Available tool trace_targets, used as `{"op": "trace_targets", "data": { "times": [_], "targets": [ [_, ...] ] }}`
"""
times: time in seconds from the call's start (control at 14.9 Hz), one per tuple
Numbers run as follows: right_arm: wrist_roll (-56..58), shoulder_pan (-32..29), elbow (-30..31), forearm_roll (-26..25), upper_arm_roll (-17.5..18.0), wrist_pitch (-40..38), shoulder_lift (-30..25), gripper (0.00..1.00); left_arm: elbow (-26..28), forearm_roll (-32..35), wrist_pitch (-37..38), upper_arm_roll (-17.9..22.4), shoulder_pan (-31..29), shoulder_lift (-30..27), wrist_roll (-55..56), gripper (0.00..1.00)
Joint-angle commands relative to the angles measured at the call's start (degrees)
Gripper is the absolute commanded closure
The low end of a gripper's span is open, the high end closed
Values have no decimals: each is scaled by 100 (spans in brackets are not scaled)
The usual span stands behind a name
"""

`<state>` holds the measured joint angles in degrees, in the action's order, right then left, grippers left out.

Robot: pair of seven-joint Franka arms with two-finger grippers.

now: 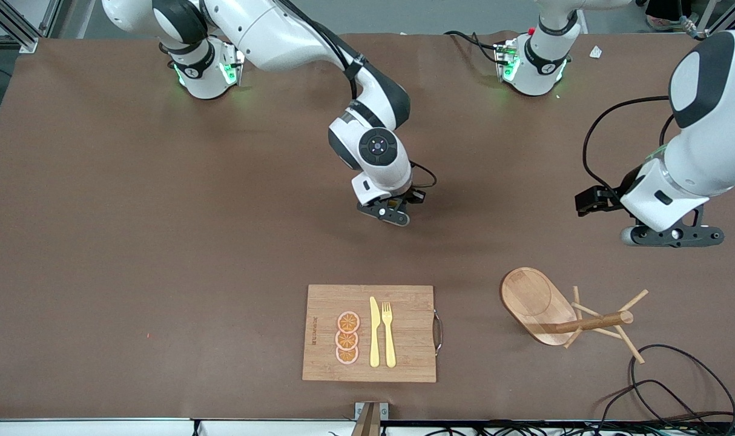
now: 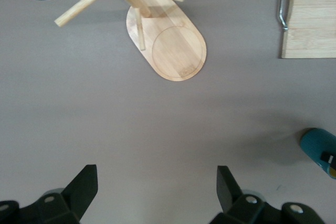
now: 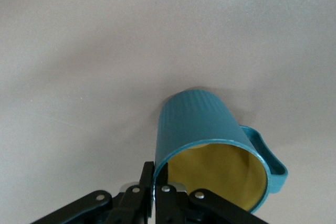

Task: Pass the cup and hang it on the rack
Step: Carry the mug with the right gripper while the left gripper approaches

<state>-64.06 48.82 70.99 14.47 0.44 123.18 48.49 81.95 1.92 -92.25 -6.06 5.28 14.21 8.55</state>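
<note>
Right gripper (image 3: 154, 184) pinches the rim of the ribbed teal cup (image 3: 210, 129), yellow inside, over mid-table, while the left gripper (image 2: 157, 192) waits, jaws wide, above bare tabletop near the wooden rack (image 1: 540, 306), upright on its base.

A wooden cutting board (image 1: 369, 333) carries orange slices (image 1: 347, 338), a knife (image 1: 374, 332) and a fork (image 1: 388, 334).

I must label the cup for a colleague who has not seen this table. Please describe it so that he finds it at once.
Start at the wooden cutting board at the table's near edge, then look farther from the camera to the right pincer above the bare brown table. The cup hangs from that shut pincer, pinched at its rim. It is the only teal thing, ribbed outside, yellow inside, with one loop handle.
</note>
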Motion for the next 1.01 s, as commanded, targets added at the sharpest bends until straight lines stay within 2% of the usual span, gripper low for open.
{"op": "trace_targets", "data": {
  "times": [0.0, 0.2, 0.4, 0.54, 0.61, 0.67, 0.74, 0.81, 0.94],
  "targets": [
    [-132, 22, -182, 108, -9, 48, 178, 99, -21, 116, 75, -62, -80, -76, -125, 0],
    [-536, -48, -252, 126, 8, 48, 257, 99, -22, 116, 75, -53, -89, -85, -134, 0],
    [-625, -66, -305, 355, -9, 22, 328, 99, -22, 116, 75, -53, -80, -85, -126, 0],
    [-625, -66, -305, 355, -9, 13, 328, 95, -22, 116, 75, -53, -89, -76, -134, 0],
    [-625, -74, -305, 355, -9, 4, 328, 86, -13, 116, 75, -53, -89, -59, -134, 0],
    [-625, -92, -305, 355, -9, 13, 328, 70, -21, 116, 75, -53, -89, -50, -126, 0],
    [-616, -92, -313, 355, -18, 13, 319, 64, -22, 116, 67, -53, -89, -32, -126, 0],
    [-616, -92, -322, 355, -27, 13, 310, 53, -22, 116, 67, -53, -80, -32, -126, 0],
    [-616, -110, -313, 346, -27, -5, 258, 41, -22, 116, 58, -53, -80, -32, -126, 0]
  ]
}}
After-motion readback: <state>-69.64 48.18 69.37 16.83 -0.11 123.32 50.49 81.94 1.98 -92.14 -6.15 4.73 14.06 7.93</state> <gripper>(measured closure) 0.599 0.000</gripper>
